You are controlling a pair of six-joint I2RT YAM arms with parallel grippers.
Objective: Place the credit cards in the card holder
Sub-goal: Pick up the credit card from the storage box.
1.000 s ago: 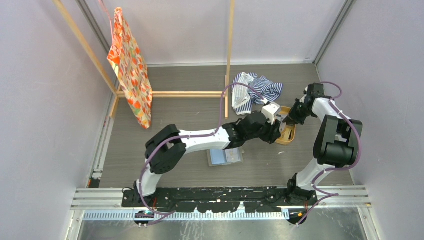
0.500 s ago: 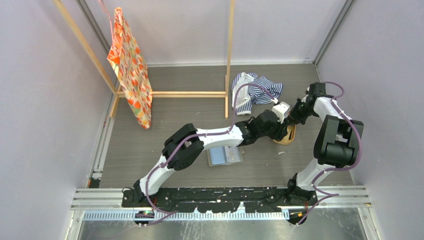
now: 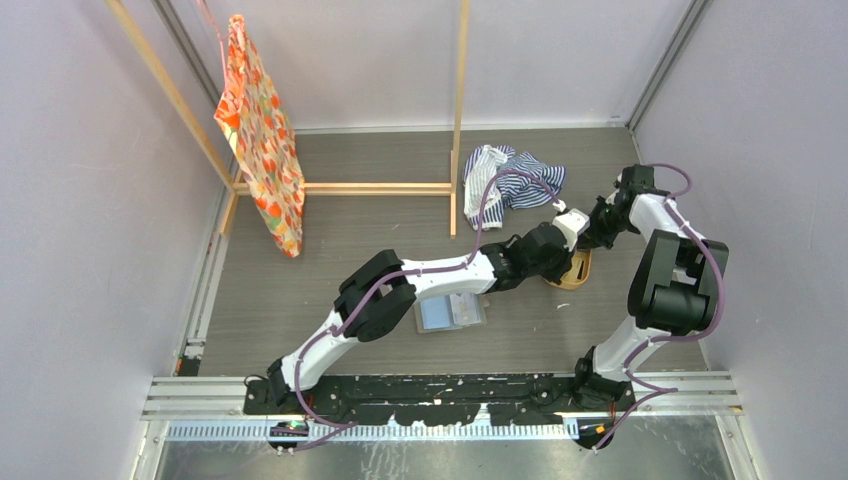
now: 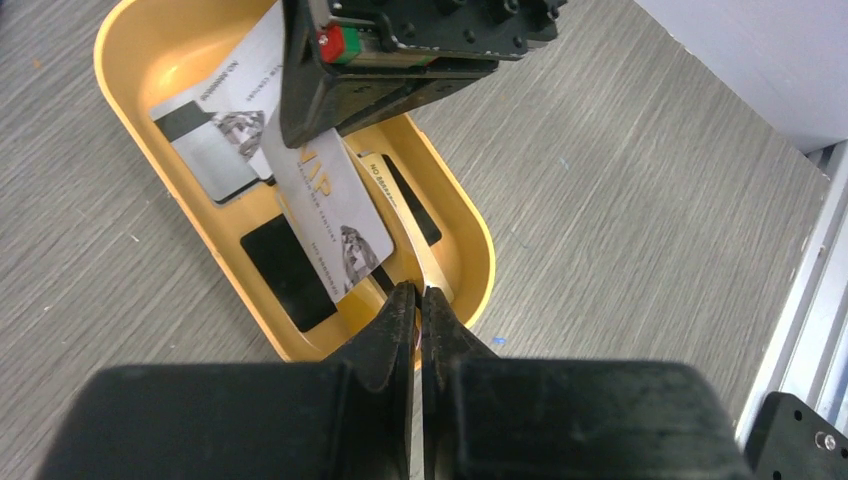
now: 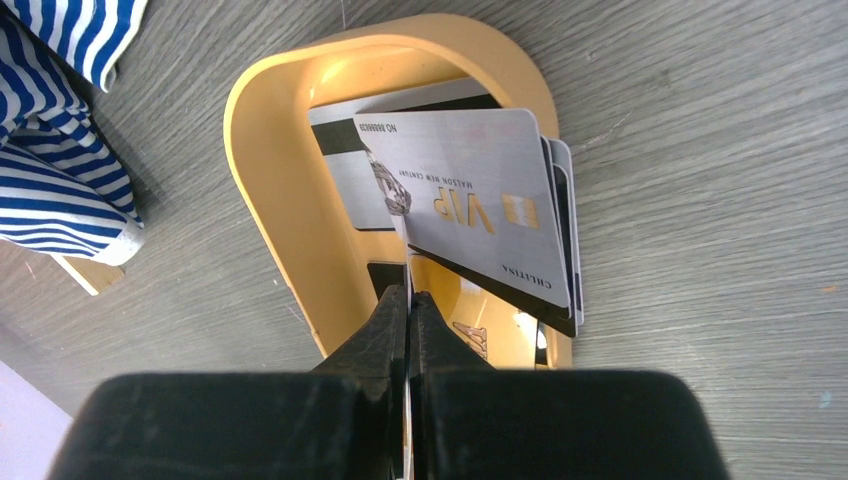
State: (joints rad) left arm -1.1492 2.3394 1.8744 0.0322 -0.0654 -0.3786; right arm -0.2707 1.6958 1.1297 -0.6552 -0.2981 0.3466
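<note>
The credit cards lie in an oval orange tray (image 4: 110,70) (image 5: 260,170) (image 3: 582,272). My right gripper (image 5: 408,292) (image 4: 300,135) is shut on the corner of a silver VIP card (image 5: 470,200) (image 4: 330,215), which it holds tilted up over the tray. A black card and a pale one stand close behind it. My left gripper (image 4: 418,292) (image 3: 568,256) reaches in from the tray's other end, shut on a thin pale card (image 4: 428,265) seen edge-on. A silver card (image 4: 215,140) and a black card (image 4: 285,270) rest flat in the tray. The card holder (image 3: 450,312) lies under the left arm.
A striped blue-white cloth (image 3: 510,180) (image 5: 50,150) lies just behind the tray. At the back left, a wooden frame (image 3: 455,110) carries an orange patterned bag (image 3: 262,130). A metal rail (image 4: 815,290) borders the table to the right of the tray.
My left arm has stretched further right to the tray, and its jaws have gone from open to shut on the card's edge. The right gripper has barely moved.
</note>
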